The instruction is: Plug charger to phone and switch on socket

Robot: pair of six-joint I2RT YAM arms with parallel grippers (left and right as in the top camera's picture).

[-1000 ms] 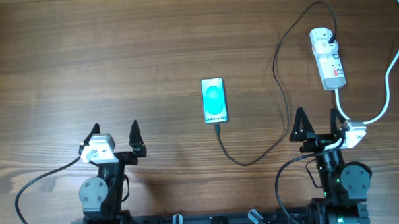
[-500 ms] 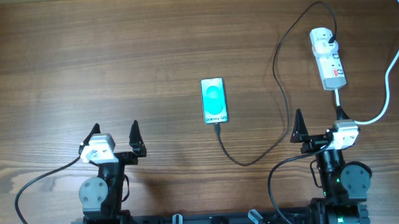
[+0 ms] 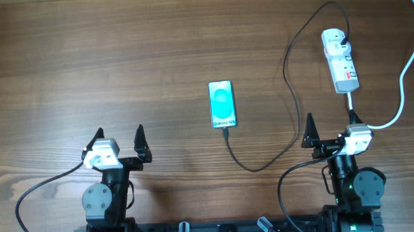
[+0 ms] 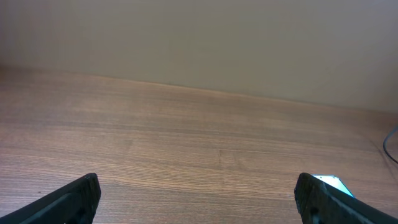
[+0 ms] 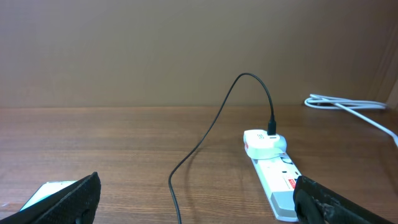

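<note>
The phone (image 3: 222,105) lies screen up at the table's middle, cyan screen lit. The black charger cable (image 3: 287,70) has its tip at the phone's bottom edge, loops toward the front, then runs up and over to a white plug at the far end of the socket (image 3: 340,62). The socket lies at the back right. My left gripper (image 3: 120,137) is open and empty at the front left. My right gripper (image 3: 330,128) is open and empty at the front right, just in front of the socket. In the right wrist view the socket (image 5: 278,183) and the cable (image 5: 214,127) lie ahead.
A thick white cord (image 3: 401,79) leaves the socket's near end, bends beside my right wrist and runs off the back right; it also shows in the right wrist view (image 5: 348,104). A corner of the phone (image 4: 328,182) shows by my left gripper's right finger.
My right wrist has turned slightly and straightened. The left arm, phone, cable and socket have not moved.
</note>
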